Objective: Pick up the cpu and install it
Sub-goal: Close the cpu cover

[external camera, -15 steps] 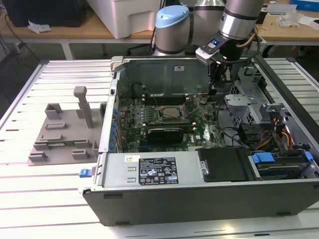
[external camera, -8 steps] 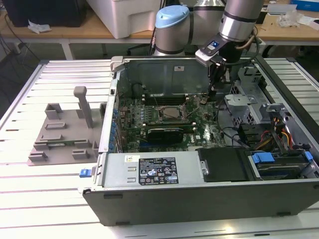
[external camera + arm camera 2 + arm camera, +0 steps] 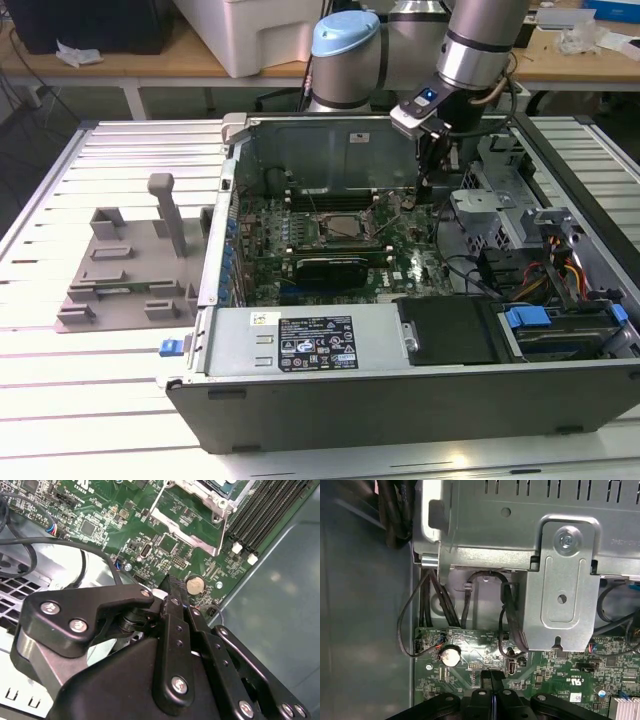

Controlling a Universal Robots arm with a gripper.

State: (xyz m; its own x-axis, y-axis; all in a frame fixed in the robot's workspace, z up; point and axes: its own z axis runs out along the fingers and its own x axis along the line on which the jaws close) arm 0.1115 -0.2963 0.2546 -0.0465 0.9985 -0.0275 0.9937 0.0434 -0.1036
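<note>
In the exterior view, a silvery-grey square that looks like the cpu [image 3: 335, 226] lies flat inside the black-framed socket on the green motherboard [image 3: 400, 262]. My gripper [image 3: 422, 190] hangs inside the open computer case, to the exterior view's right of the socket and just above the board. In both wrist views the black fingers [image 3: 172, 587] are pressed together, with nothing visible between them. The fingertips [image 3: 492, 677] hover over the board close to a round coin cell [image 3: 451, 656]. The socket's metal frame [image 3: 186, 526] sits a short way beyond the fingertips.
A grey plastic tray with upright posts [image 3: 130, 275] stands on the slatted table at the exterior view's left. Inside the case, a metal drive bracket [image 3: 562, 585], black cables [image 3: 432, 600] and memory slots [image 3: 265, 510] crowd around the gripper. A power supply [image 3: 320, 340] lines the near side.
</note>
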